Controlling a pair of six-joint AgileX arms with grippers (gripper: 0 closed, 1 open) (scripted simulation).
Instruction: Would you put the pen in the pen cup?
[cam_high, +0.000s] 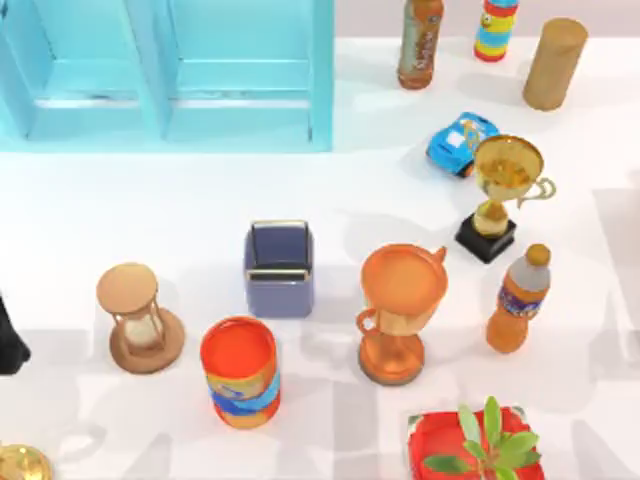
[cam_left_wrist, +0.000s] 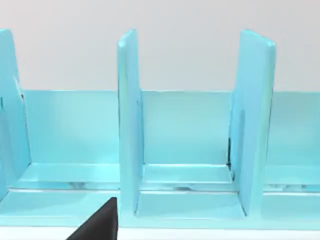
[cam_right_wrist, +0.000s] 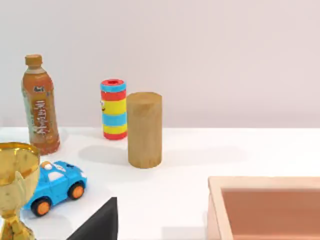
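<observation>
Pen cup standing mid-table, both arms holding back

Shadowy black, the left arm (cam_high: 8, 345) is sitting at the table's far left edge, well apart from every object. A dark part of the left gripper (cam_left_wrist: 97, 222) is showing in the left wrist view, and whether it is open or closed cannot be told. That wrist camera is facing the light blue shelf (cam_high: 170, 70), which is occupying the table's back left and whose upright dividers are splitting it into bays.

A gold object (cam_high: 20, 465) is peeking in at the front left corner. Next to the right, a wooden hourglass (cam_high: 140, 318) is standing upright, and an orange can (cam_high: 240, 372) is standing just beside it, nearer the front edge.

The pen cup (cam_high: 278, 268), a blue-grey square holder, is standing upright near the middle of the table, just behind the can and apart from it. Right of it, an orange trophy cup (cam_high: 400, 310) is standing, with a red pot holding a green plant (cam_high: 470, 440) in front of it.

Toward the back right, a brown tea bottle (cam_high: 420, 40), a striped cylinder (cam_high: 495, 28) and a wooden cylinder (cam_high: 555, 62) are standing in a row. A blue toy car (cam_high: 462, 142) is sitting just beside a gold trophy (cam_high: 505, 195), and an orange soda bottle (cam_high: 520, 298) is standing in front of that trophy.

A dark part of the right gripper (cam_right_wrist: 97, 222) is showing in the right wrist view; open or closed, I cannot tell. A peach-coloured box (cam_right_wrist: 260, 181) is lying close to that camera.
</observation>
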